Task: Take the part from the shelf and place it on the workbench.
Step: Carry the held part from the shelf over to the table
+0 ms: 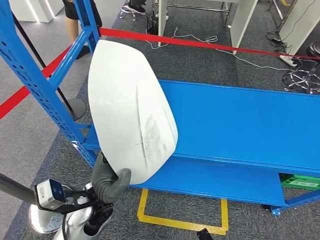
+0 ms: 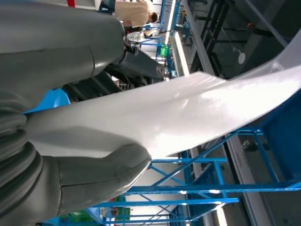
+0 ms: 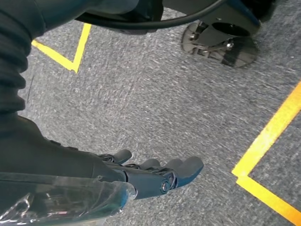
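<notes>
White curved part (image 1: 130,112) is held up by the left hand (image 1: 109,180), which grips its near lower edge between thumb and fingers, in front of the left end of the blue shelf (image 1: 241,125). Right hand (image 3: 156,176) hangs over grey carpet (image 3: 170,103), fingers straight, holding nothing.

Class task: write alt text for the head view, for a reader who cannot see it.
The robot's left hand holds a large white curved part up in front of a blue shelf. Grey carpet with yellow tape lies below.
</notes>
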You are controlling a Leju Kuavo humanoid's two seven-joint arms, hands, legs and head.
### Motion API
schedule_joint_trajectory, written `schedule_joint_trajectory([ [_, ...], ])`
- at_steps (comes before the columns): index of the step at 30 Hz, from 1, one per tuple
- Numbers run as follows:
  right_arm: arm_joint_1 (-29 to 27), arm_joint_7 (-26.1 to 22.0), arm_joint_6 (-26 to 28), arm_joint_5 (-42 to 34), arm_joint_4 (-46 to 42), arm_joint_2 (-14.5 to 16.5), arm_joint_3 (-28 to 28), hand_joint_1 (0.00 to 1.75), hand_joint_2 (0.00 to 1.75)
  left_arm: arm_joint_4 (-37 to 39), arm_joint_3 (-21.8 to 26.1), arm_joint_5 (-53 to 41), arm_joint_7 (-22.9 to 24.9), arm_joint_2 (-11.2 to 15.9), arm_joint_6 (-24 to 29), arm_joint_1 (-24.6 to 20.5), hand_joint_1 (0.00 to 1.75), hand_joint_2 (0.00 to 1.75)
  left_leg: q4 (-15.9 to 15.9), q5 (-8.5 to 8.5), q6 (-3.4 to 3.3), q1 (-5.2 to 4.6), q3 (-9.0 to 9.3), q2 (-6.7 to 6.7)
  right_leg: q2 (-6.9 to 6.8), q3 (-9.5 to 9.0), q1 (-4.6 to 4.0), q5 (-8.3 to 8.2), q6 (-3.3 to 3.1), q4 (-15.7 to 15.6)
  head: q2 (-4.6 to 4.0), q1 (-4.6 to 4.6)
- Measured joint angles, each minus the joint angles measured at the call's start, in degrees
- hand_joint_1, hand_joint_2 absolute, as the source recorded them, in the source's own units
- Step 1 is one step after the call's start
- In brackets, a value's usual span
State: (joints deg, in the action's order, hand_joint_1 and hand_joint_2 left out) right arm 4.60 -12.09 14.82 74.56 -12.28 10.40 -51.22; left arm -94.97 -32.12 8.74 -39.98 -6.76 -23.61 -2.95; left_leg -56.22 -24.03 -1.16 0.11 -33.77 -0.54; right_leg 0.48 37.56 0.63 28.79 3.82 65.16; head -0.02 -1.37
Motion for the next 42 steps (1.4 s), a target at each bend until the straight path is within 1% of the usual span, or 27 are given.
schedule_joint_trajectory([
  [2,0.3,0.0,0.0,0.0,0.0,0.0,-0.1,0.00,1.75,0.2,0.0,0.1,0.0,0.0,0.0,0.0,1.64,1.75,0.0,-0.16,-0.03,0.05,0.15,0.11,-0.06,3.47,0.11,2.89,0.27,7.3,0.00,-0.15],
  [3,0.4,0.0,0.0,0.0,0.0,0.0,-0.1,0.00,1.75,0.4,0.1,0.1,0.0,0.0,0.0,0.1,1.64,1.75,0.0,-0.26,0.07,0.10,0.23,0.11,-0.08,4.18,0.17,2.99,0.41,8.7,0.00,-0.16],
  [4,0.5,0.0,0.0,0.0,0.0,0.0,-0.1,0.00,1.75,0.5,0.1,0.1,0.0,0.0,0.0,0.1,1.64,1.75,-0.1,-0.39,0.25,0.22,0.38,0.03,-0.10,3.66,0.29,1.92,0.58,7.8,0.00,-0.16],
  [6,0.3,0.1,0.0,0.1,0.0,-0.1,-0.1,0.00,1.75,0.6,0.1,0.3,0.0,-0.1,0.0,0.1,1.64,1.75,-0.3,-0.84,0.97,0.59,0.77,-0.20,-0.11,-0.10,0.67,-1.78,1.11,0.6,0.00,-0.17],
  [7,0.2,0.2,0.0,0.1,0.0,-0.1,-0.1,0.00,1.75,0.6,0.1,0.6,0.0,-0.1,0.0,0.1,1.64,1.75,-0.6,-1.11,1.45,0.65,0.85,-0.31,0.07,-2.03,0.78,-3.02,1.20,-3.0,0.00,-0.31],
  [8,0.1,0.3,0.1,0.1,0.0,0.0,-0.1,0.00,1.75,0.7,0.1,0.9,0.2,-0.1,0.0,0.1,1.64,1.75,-0.9,-1.28,1.89,0.63,0.84,-0.38,0.28,-3.25,0.85,-3.58,0.97,-5.3,0.00,-0.39],
  [9,0.0,0.6,0.2,0.2,0.1,0.0,-0.1,0.00,1.75,0.7,0.2,1.3,0.4,-0.1,0.0,0.1,1.64,1.75,-1.0,-1.35,2.26,0.53,0.79,-0.41,0.51,-3.70,0.80,-3.46,0.55,-6.2,0.00,-0.35],
  [11,-0.1,1.9,1.2,0.5,0.1,0.0,-0.2,0.00,1.75,0.9,0.2,2.2,1.1,-0.2,0.0,0.1,1.64,1.75,-0.9,-1.32,2.74,0.54,0.75,-0.44,0.75,-3.59,0.61,-3.26,-0.78,-6.0,0.00,-0.14],
  [13,-0.3,3.9,2.8,1.0,0.1,0.0,-0.2,0.00,1.75,1.0,0.2,2.9,2.0,-0.4,0.1,0.0,1.64,1.75,-1.9,-2.21,3.19,0.68,0.32,-0.26,0.70,-3.65,0.56,-3.18,-1.68,-5.9,0.00,0.08],
  [15,-0.3,5.8,4.3,1.5,0.1,0.0,-0.2,0.00,1.75,1.0,0.2,3.3,2.9,-0.5,0.3,0.0,1.64,1.75,-7.2,-5.07,3.50,0.69,-2.29,-0.08,0.58,-3.76,0.57,-3.11,-2.30,-6.0,0.00,0.26],
  [17,-0.3,7.6,5.2,2.0,0.1,0.0,-0.2,0.00,1.75,1.2,0.2,3.7,3.6,-0.6,0.6,0.0,1.64,1.75,-15.3,-8.21,3.52,0.65,-6.59,-0.06,0.47,-3.79,0.44,-2.99,-2.60,-6.0,0.00,0.32],
  [18,-0.4,8.4,5.4,2.2,0.1,0.0,-0.2,0.00,1.75,1.3,0.2,3.9,4.0,-0.6,0.7,0.1,1.64,1.75,-17.9,-8.60,3.42,0.63,-8.11,-0.06,0.45,-3.84,0.36,-2.92,-2.70,-6.0,0.00,0.32],
  [19,-0.4,9.2,5.6,2.4,0.1,0.0,-0.2,0.00,1.75,1.4,0.2,4.0,4.2,-0.6,0.8,0.1,1.64,1.75,-18.2,-7.80,3.24,0.61,-8.56,-0.06,0.47,-3.92,0.29,-2.87,-2.74,-6.0,0.00,0.33],
  [20,-0.4,9.8,5.7,2.6,0.1,0.0,-0.2,0.00,1.75,1.5,0.2,4.1,4.4,-0.6,0.9,0.1,1.64,1.75,-16.4,-6.02,3.00,0.57,-7.90,-0.06,0.52,-4.06,0.25,-2.79,-2.75,-6.0,0.00,0.32],
  [22,-0.4,11.2,5.9,2.6,0.1,0.0,-0.2,0.00,1.75,1.6,0.2,4.4,4.6,-0.8,0.9,0.0,1.64,1.75,-9.1,-1.78,2.44,0.40,-4.53,-0.04,0.63,-4.39,0.13,-2.54,-2.56,-6.0,0.00,0.36],
  [23,-0.4,11.9,5.9,2.5,0.1,0.0,-0.2,0.00,1.75,1.6,0.2,4.6,4.8,-0.9,0.8,-0.1,1.64,1.75,-5.6,-0.67,2.26,0.33,-2.88,-0.04,0.68,-4.44,0.01,-2.38,-2.34,-5.9,0.00,0.38],
  [25,-0.4,13.4,6.1,2.4,0.1,0.1,-0.2,0.00,1.75,1.7,0.2,4.8,5.0,-1.0,0.7,-0.2,1.64,1.75,-2.2,-0.39,2.07,0.17,-1.33,-0.11,0.66,-4.42,-0.16,-2.23,-1.75,-6.0,0.00,0.34],
  [28,-0.3,14.6,6.2,2.2,0.1,0.1,-0.2,0.00,1.75,1.8,0.1,5.0,5.1,-1.2,0.3,-0.3,1.64,1.75,-1.7,-0.49,1.42,0.27,-1.12,-0.20,0.47,-4.28,-0.03,-1.81,-0.82,-5.9,0.00,0.27],
  [30,-0.3,14.9,6.2,2.3,0.1,0.1,-0.2,0.00,1.75,1.8,-0.1,5.0,5.2,-1.3,-0.2,-0.3,1.64,1.75,-1.4,-0.45,0.87,0.43,-0.94,-0.14,0.25,-2.44,-0.01,0.55,-0.41,-2.0,0.00,0.08],
  [32,-0.3,15.3,6.1,2.5,0.1,0.1,-0.2,0.00,1.75,1.9,-0.2,5.0,5.0,-1.3,-0.9,-0.4,1.64,1.75,-1.5,-0.55,0.60,0.33,-0.89,-0.09,0.10,1.30,-0.05,3.97,-0.20,5.7,0.00,-0.09],
  [33,-0.3,15.4,6.0,2.6,0.1,0.1,-0.2,0.00,1.75,2.0,-0.2,4.8,4.9,-1.3,-1.3,-0.4,1.64,1.75,-1.5,-0.59,0.54,0.28,-0.87,-0.09,0.09,3.03,-0.05,4.97,-0.14,9.0,0.00,-0.07],
  [34,-0.3,15.5,6.0,2.7,0.1,0.1,-0.2,0.00,1.75,2.0,-0.2,4.7,4.7,-1.3,-1.6,-0.3,1.64,1.75,-1.5,-0.64,0.51,0.26,-0.80,-0.10,0.09,3.95,-0.05,4.87,-0.11,10.4,0.00,-0.09],
  [35,-0.4,15.6,6.0,2.7,0.1,0.1,-0.2,0.00,1.75,2.1,-0.3,4.6,4.6,-1.2,-1.8,-0.3,1.64,1.75,-1.5,-0.70,0.52,0.25,-0.66,-0.14,0.08,3.75,-0.04,3.61,-0.11,9.6,0.00,-0.09],
  [37,-0.3,15.6,6.0,2.7,0.1,0.1,-0.2,0.00,1.75,2.1,-0.3,4.6,4.5,-1.2,-2.0,-0.4,1.64,1.75,-1.5,-0.92,0.77,0.27,-0.25,-0.21,0.02,0.57,0.04,-0.79,-0.15,2.4,0.00,-0.11],
  [38,-0.2,15.6,6.0,2.7,0.1,0.1,-0.2,0.00,1.75,2.1,-0.3,4.6,4.5,-1.2,-2.0,-0.4,1.64,1.75,-1.6,-1.09,1.02,0.16,-0.13,-0.24,0.04,-1.37,0.05,-2.34,-0.26,-1.6,0.00,-0.11],
  [40,-0.1,15.6,5.9,2.7,0.1,0.1,-0.2,0.00,1.75,2.1,-0.3,4.5,4.4,-1.2,-2.0,-0.4,1.64,1.75,-1.7,-1.18,1.60,-0.06,-0.12,-0.26,0.15,-3.26,0.00,-3.33,-0.75,-5.5,0.00,-0.02],
  [42,-0.1,15.8,5.8,2.7,0.1,0.1,-0.2,0.00,1.75,2.2,-0.3,4.4,4.4,-1.1,-2.2,-0.5,1.64,1.75,-1.7,-1.10,2.15,-0.05,-0.23,-0.25,0.27,-3.25,-0.09,-3.31,-1.52,-5.7,0.00,0.04],
])
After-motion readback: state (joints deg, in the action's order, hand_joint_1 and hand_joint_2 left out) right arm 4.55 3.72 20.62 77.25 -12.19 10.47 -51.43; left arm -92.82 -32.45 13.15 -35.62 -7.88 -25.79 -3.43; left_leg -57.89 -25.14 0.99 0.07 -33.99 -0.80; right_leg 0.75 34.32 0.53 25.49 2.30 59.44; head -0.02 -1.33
